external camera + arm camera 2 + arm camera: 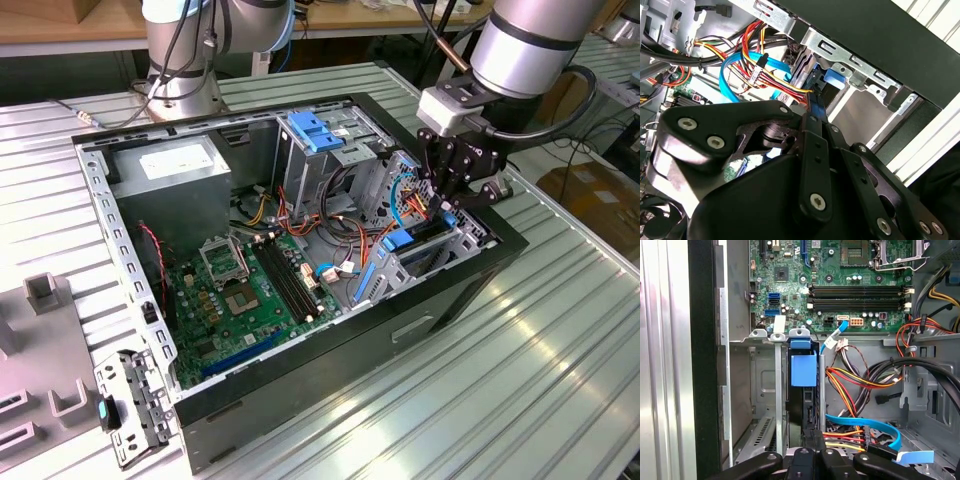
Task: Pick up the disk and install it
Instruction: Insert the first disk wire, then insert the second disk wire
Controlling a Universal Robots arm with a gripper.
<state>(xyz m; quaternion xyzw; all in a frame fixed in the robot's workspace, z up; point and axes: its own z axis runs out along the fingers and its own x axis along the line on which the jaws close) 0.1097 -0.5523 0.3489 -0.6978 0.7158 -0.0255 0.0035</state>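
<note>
Inside bay slot (781,390), disk (804,371) edge-on, fingers (812,452) closed

Arm enters from upper part of exterior view's right, silver-grey wrist segment angled downward. Black hand (455,195) hangs below wrist, pointing down. Black linkages fold inward toward narrow tip; fingers (812,440) drawn close together, nearly parallel in first wrist view. Second wrist view: linkage bars with screw heads converge on slim fingers (815,125). Cable loops beside wrist.

A ribbed metal table (560,330) carries an open computer case (300,250) and grey fixtures (40,350).
</note>
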